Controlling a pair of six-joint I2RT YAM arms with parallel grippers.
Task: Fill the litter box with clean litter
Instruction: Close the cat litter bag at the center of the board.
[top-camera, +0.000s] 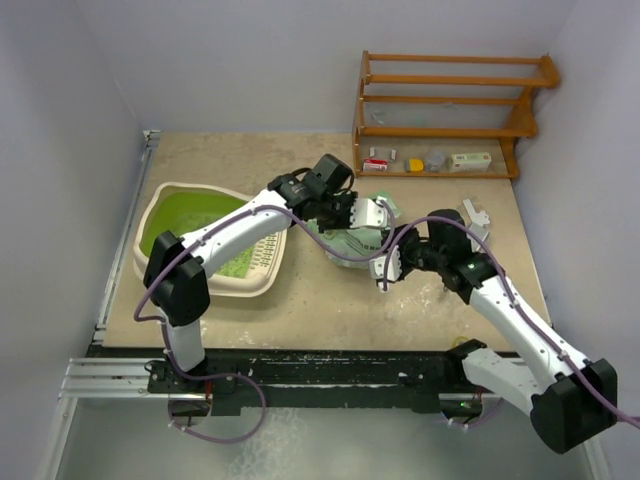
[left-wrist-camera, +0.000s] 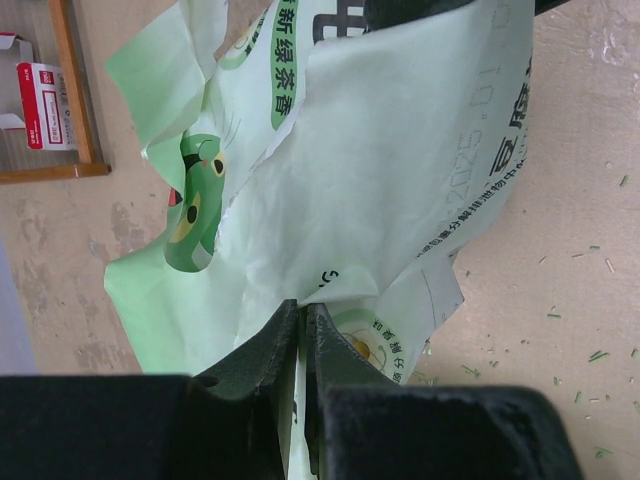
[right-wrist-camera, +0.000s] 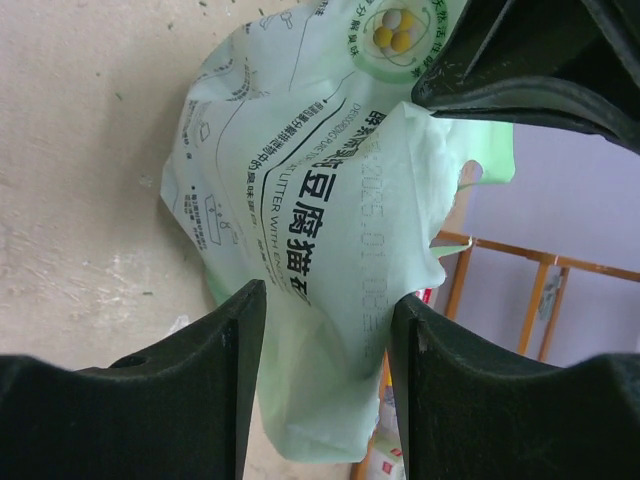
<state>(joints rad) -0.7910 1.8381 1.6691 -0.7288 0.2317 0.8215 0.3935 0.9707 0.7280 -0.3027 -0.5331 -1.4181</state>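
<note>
Litter box (top-camera: 150, 215): only the top camera catches it. It sits at the left of the table (top-camera: 330, 300), green inside, with the slotted grille at the end nearest the bag. My left arm crosses over that end.
Clean litter: any granules are too small to make out from above, so I can't tell.
Bag (top-camera: 352, 242): light green and printed, crumpled mid-table just right of the box, between my two end effectors.
Left end effector (top-camera: 374, 214): at the bag's far side. My left wrist cam shows the fingers (left-wrist-camera: 275, 345) pinched right together on an edge of the film, with the rest of the bag fanning out past them.
Right end effector (top-camera: 388, 270): at the bag's near right. My right wrist cam shows the fingers (right-wrist-camera: 215, 375) roughly halfway apart. The film hangs slack in the gap, not clamped.
Flecks (left-wrist-camera: 592, 355): little green bits on the table, which both wrist cams pick up.
Shelf (top-camera: 450, 100): a wooden rack at the back right. The left wrist cam adds a red-and-white box (left-wrist-camera: 42, 105) on it.
</note>
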